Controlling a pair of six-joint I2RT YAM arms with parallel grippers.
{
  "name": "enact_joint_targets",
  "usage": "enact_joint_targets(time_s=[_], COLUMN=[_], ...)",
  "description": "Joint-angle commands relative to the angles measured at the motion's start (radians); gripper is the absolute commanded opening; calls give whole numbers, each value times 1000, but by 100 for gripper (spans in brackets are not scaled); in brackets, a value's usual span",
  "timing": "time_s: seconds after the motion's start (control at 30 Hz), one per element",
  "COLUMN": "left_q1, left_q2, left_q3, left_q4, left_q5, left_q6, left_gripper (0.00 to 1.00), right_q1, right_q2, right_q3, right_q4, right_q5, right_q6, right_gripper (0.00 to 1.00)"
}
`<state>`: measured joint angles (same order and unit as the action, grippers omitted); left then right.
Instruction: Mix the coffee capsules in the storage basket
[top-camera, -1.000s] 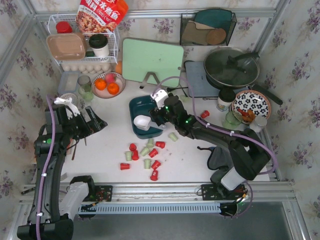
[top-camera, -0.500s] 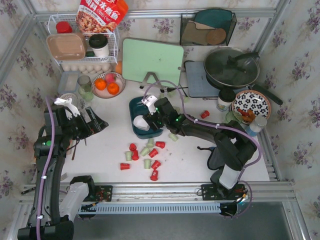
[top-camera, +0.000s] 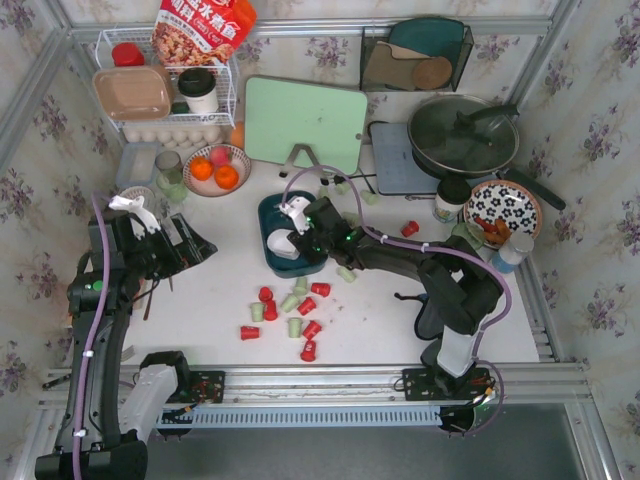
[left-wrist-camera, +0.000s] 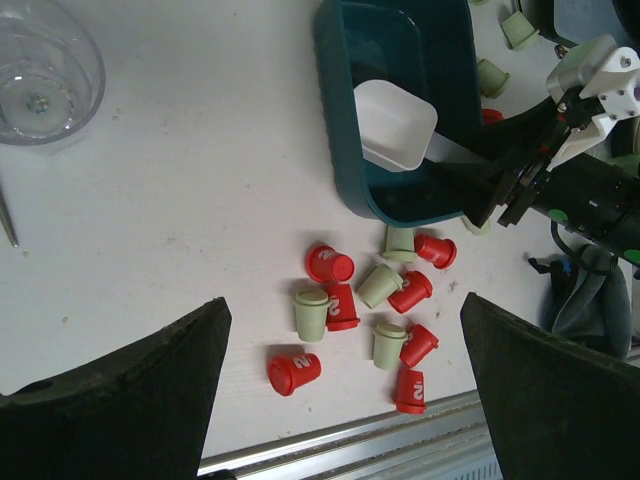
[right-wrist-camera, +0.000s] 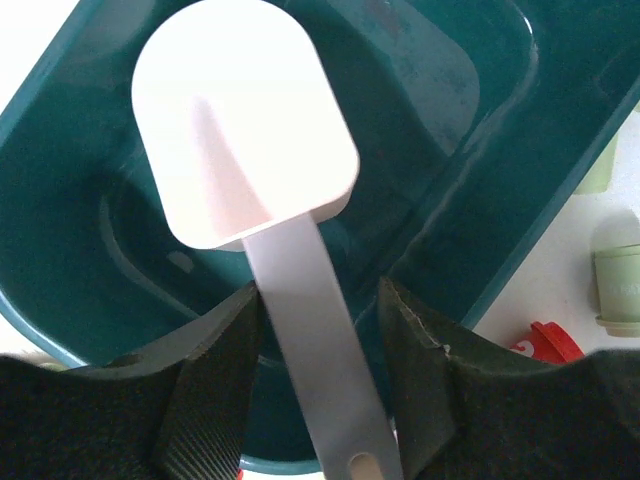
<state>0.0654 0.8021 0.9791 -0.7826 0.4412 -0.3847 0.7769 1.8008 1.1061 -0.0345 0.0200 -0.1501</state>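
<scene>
Right wrist view: right gripper (right-wrist-camera: 320, 325) is closing on white scoop (right-wrist-camera: 245, 130), handle end cut off; left gripper (left-wrist-camera: 342, 305) gapes empty.

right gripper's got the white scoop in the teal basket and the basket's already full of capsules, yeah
Not quite. The right gripper is still closing on the white scoop in the teal basket, and the basket is not full. The right wrist view shows no capsules in it, and the left wrist view shows the capsules lying on the table beside it.
</scene>
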Motion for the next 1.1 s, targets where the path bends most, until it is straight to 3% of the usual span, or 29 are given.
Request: enact_joint_targets(time_s=[0.0, 0.57, 0.8, 1.07], left_q1=[2, 1, 2, 2], left_q2=[-1, 0, 3, 1], left_q3=[0, 0, 0, -2], left_q4=[17, 19, 20, 21], left_q5=[10, 8, 7, 7], left_q6=[-5, -8, -8, -10], left_gripper=[99, 99, 99, 99], right_q1=[1, 2, 2, 0], right_q2=[7, -6, -82, -341], right_q3=[18, 95, 98, -57], right_q4=[-14, -108, -103, 16], right_q5=[-18, -38, 44, 300], right_q6=[-14, -36, -13, 67], right_gripper=[54, 11, 0, 0])
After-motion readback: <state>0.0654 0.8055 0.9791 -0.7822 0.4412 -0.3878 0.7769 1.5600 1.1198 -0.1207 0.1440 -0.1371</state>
